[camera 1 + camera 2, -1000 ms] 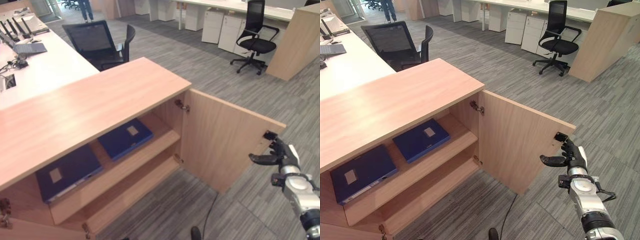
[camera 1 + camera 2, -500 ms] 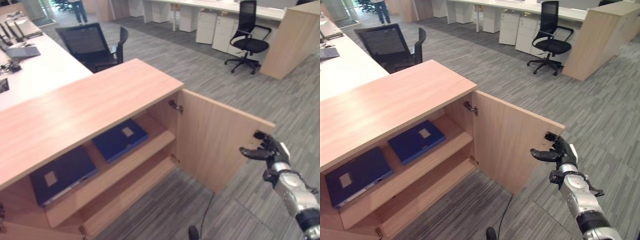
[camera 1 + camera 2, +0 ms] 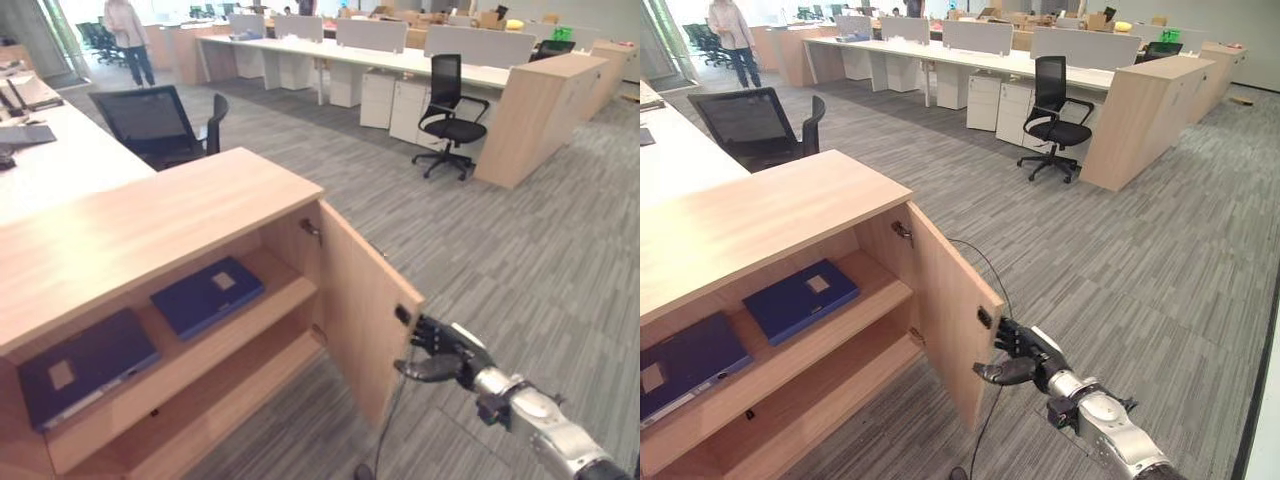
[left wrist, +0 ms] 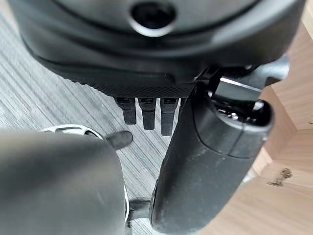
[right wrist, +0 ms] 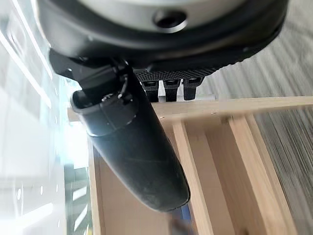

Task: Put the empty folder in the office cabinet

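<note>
Now our right hand point(image 3: 440, 355), fingers loosely spread and gripping nothing, sits just beside the free edge of the door point(image 3: 365, 310), which swings toward the shelf point(image 3: 255, 315) where two blue folders point(image 3: 207, 296) lie flat.

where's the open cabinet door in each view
Left eye view: the cabinet door stands right of centre, with the right hand at its free edge.
Right eye view: the door sits at centre, lower half.
Left wrist view: I cannot identify the door among the wood panels.
Right wrist view: pale wood past the fingers; I cannot tell which part is the door.
Shared landmark: the smaller blue folder on the upper shelf.
</note>
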You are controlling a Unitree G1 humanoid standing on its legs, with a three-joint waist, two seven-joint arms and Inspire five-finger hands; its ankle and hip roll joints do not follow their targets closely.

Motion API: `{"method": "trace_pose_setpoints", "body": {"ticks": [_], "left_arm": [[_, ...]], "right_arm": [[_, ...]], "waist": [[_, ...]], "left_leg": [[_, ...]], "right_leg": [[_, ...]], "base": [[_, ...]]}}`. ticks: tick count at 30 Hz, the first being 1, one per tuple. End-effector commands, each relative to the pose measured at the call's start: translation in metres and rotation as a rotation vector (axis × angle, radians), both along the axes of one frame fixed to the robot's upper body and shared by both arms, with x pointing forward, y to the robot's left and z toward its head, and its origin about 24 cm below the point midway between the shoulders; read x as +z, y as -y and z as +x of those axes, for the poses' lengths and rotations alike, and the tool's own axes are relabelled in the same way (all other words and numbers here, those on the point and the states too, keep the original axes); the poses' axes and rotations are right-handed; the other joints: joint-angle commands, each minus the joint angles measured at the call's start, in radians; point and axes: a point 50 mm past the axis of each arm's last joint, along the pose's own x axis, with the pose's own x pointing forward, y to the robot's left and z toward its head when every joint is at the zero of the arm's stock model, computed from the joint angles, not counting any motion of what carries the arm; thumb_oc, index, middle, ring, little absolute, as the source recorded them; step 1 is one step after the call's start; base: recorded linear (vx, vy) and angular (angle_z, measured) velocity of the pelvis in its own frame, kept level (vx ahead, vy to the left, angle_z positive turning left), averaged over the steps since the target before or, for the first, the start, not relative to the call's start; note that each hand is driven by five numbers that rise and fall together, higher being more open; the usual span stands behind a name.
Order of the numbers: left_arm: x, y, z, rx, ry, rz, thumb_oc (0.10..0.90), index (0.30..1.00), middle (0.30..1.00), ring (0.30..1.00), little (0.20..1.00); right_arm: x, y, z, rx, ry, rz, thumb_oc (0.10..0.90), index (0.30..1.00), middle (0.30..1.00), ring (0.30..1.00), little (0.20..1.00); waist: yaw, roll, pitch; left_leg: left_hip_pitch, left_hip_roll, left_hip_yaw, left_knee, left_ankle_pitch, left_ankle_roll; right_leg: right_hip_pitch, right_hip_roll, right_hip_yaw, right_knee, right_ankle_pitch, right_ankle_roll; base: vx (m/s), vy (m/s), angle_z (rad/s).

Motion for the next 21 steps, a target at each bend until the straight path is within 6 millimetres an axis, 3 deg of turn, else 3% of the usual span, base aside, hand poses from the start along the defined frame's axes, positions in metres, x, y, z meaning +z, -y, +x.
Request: {"method": "trace_pose_setpoints", "body": {"ticks": [1, 10, 21], "left_arm": [[0.005, -0.012, 0.017, -0.022, 0.036, 0.026, 0.800, 0.900, 0.900, 0.900, 0.900], [0.005, -0.010, 0.016, -0.036, 0.041, 0.014, 0.800, 0.900, 0.900, 0.900, 0.900], [0.003, -0.009, 0.005, -0.003, 0.038, -0.015, 0.800, 0.900, 0.900, 0.900, 0.900]], "right_arm": [[0.035, -0.087, 0.017, 0.351, 0.156, 0.185, 0.800, 0.900, 0.900, 0.900, 0.900], [0.023, -0.095, 0.007, 0.388, 0.072, 0.237, 0.800, 0.900, 0.900, 0.900, 0.900], [0.009, -0.117, 0.002, 0.364, -0.049, 0.394, 0.800, 0.900, 0.900, 0.900, 0.900]], "waist": [[0.071, -0.036, 0.045], [0.087, -0.048, 0.053], [0.146, -0.052, 0.105]], "left_leg": [[0.124, -0.077, 0.014, -0.016, -0.039, -0.025], [0.120, -0.057, -0.007, -0.016, -0.029, -0.035], [0.083, -0.011, -0.061, 0.043, -0.016, -0.061]], "right_leg": [[0.182, -0.079, 0.013, -0.275, 0.108, 0.112], [0.193, -0.065, 0.003, -0.280, 0.090, 0.102], [0.208, -0.033, -0.038, -0.283, 0.060, 0.075]], "base": [[0.00, -0.014, 0.63], [0.00, -0.048, 0.26], [0.00, -0.092, 0.23]]}}
